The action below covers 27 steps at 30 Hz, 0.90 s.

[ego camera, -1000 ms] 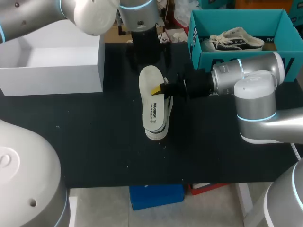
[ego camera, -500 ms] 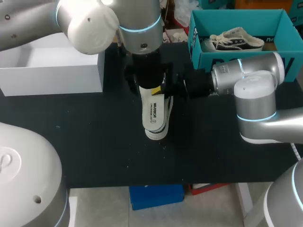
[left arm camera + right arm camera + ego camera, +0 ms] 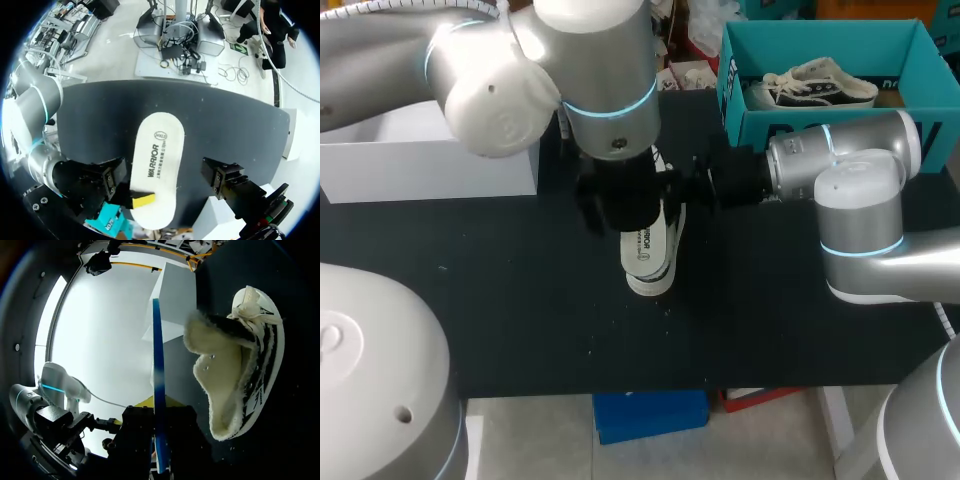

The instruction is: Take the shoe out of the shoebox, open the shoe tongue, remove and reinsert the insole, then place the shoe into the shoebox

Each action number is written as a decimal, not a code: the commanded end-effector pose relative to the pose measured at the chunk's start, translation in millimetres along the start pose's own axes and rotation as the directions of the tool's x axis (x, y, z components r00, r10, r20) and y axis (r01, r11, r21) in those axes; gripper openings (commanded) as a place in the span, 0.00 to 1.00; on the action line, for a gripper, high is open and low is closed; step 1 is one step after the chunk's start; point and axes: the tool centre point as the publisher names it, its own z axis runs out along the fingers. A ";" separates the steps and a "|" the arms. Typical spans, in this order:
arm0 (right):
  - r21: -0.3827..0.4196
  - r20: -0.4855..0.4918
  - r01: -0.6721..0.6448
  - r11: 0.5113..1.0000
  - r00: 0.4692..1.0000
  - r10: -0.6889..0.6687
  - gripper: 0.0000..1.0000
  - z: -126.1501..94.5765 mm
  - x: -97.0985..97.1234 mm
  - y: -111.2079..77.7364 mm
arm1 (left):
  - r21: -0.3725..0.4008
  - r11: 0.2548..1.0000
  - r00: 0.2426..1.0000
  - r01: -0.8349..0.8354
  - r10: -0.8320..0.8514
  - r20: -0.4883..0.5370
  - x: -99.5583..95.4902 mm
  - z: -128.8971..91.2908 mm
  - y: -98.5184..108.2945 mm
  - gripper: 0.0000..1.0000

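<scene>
On the black desk (image 3: 520, 300), the shoe (image 3: 652, 280), a white sneaker with dark stripes and a fleecy lining, is lying near the middle. Just above the shoe, the insole (image 3: 157, 150) is hanging flat with its printed side up. It is covering most of the shoe from overhead, so only the heel and one side are showing.

The right arm (image 3: 860, 180) is coming in from the right of the shoe. The right fingers (image 3: 142, 200) are pinching the insole's edge, one yellow tip lying on its upper face. From the right wrist, the insole is showing edge-on as a thin blue strip running down between them, with the shoe beside it.

The left arm (image 3: 600, 90) is hanging directly over the shoe, and the left fingers (image 3: 220, 177) are spread wide, the insole lying between them.

The white shoebox (image 3: 440, 150) is sitting open to the left of the shoe and farther back, well apart from it. A teal box (image 3: 760, 125) holding a second sneaker (image 3: 820, 85) is standing behind the shoe to the right.
</scene>
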 end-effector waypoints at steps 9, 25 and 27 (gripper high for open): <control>-0.003 0.000 0.000 1.000 1.000 0.000 0.00 0.8 -0.2 -0.5 | 0.063 0.986 0.901 -0.156 0.116 0.418 18.7 -7.5 -4.0 1.00; -0.003 0.000 0.000 1.000 1.000 0.000 0.00 0.8 -0.2 -0.5 | 0.061 0.970 0.823 -0.236 0.166 0.543 27.0 -9.3 -1.8 1.00; -0.003 0.000 0.000 1.000 1.000 0.000 0.00 0.8 -0.2 -0.5 | 0.061 0.970 0.823 -0.236 0.166 0.543 27.0 -9.3 -1.8 1.00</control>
